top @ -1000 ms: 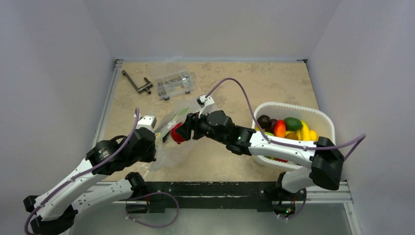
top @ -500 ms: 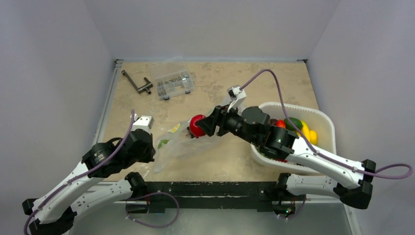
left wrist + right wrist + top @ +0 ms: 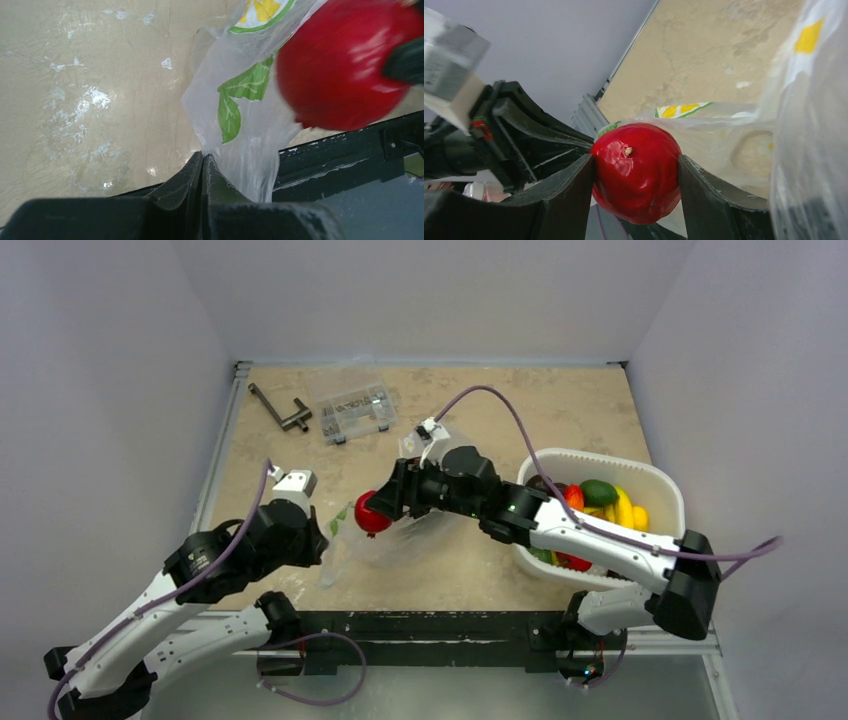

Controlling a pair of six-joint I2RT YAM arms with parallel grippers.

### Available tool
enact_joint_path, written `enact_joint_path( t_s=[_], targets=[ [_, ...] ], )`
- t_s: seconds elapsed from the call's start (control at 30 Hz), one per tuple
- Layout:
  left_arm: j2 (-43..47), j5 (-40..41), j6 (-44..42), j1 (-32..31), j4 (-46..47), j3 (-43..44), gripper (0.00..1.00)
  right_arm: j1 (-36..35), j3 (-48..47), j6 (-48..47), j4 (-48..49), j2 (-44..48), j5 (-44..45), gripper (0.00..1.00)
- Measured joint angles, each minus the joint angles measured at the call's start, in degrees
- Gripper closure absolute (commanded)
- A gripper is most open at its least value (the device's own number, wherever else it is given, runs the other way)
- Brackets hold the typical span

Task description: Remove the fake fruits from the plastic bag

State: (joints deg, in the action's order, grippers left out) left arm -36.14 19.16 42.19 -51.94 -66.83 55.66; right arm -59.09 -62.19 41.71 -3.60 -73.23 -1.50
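right gripper point(image 3: 380, 508): you see it stretched out to the left over the table point(image 3: 480, 410), fingers closed round the red round fruit point(image 3: 372, 517).
red round fruit: it sits at the left end of the plastic bag point(image 3: 410, 535); from above you can't tell whether film covers it.
left gripper point(image 3: 322, 542): its tip meets the bag's near-left corner; the jaws are hidden from you here.
plastic bag: crumpled clear film lying between the two grippers, with a green leaf print near the left one.
white basket point(image 3: 660, 478): on your right, holding other toy fruits point(image 3: 598, 492) in green, yellow and orange-red.
compartment box point(image 3: 352, 408): at the far left, just beside a dark metal tool point(image 3: 282, 412).
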Motion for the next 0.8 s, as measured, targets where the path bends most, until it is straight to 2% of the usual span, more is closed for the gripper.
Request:
enact_joint_path(
  t_s=[0.13,0.27,0.5,0.8],
  targets=[
    [-4.0,1.7,0.0,0.0,-0.7,4.7,1.0,-0.1,-0.1,3.3,5.0,-7.2,-6.4,1.0],
    [-9.1,6.4,-1.1,1.3,-2.6,12.0,1.0,-0.7,-0.5,5.4,6.7,-9.3,-10.3,1.0],
    [-15.1,6.9,-7.8,13.4,-2.9,18.4,1.0,-2.6,-0.9,8.2,10.8,-8.8,-15.3,1.0],
    [-24.2,4.0,-13.7,20.7,-3.5,30.1,1.0,-7.6,-5.4,12.3,15.0,-9.2,-25.7,1.0]
  ],
)
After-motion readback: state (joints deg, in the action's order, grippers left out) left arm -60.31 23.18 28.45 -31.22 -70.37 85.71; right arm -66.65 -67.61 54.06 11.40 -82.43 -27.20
